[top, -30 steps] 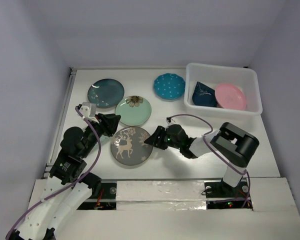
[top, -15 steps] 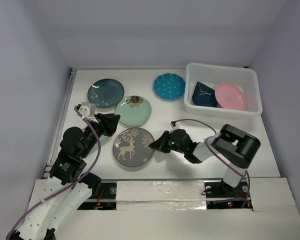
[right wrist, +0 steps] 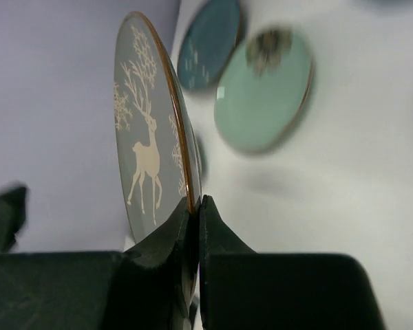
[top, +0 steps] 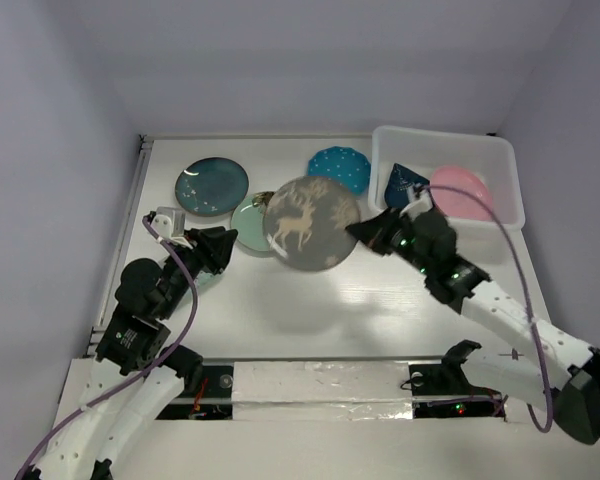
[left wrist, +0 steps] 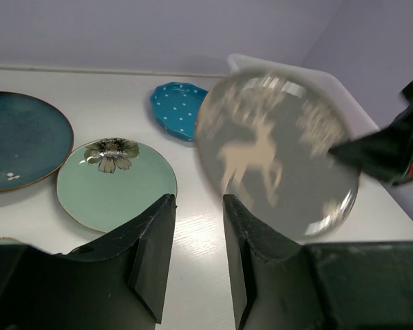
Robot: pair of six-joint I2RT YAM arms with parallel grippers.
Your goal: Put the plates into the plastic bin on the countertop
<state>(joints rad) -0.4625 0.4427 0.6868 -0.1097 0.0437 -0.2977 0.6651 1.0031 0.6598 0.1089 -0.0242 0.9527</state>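
- the reindeer plate [top: 310,223] is held in the air over the worktop [top: 280,310], tilted partway, between the mint plate [left wrist: 117,182] and the bin [top: 450,134].
- the right gripper [right wrist: 195,203] is clamped on its rim, with 1 finger on each face, at the side nearest the bin.
- the left gripper [left wrist: 196,206] hangs low near the mint plate, its jaws apart and nothing between them.
- 2 plates lie in the bin: the navy plate [top: 405,185] and the pink plate [top: 465,190].
- 4 lie flat on the worktop: the mint plate, the teal plate [left wrist: 20,141], the dotted plate [left wrist: 175,110] and a pale green one partly hidden under the left gripper.
- the reindeer plate is judged stiff, glazed and likely ceramic, so it is fairly heavy for an edge pinch, slippery, and easily chipped if dropped.
- only the rim offers a hold, and a deep bite over the lip is judged safer, since a shallow one may let the plate swing or slide out.
- a slow lowering into the bin is called for, as the plate would meet the hard plates already there.
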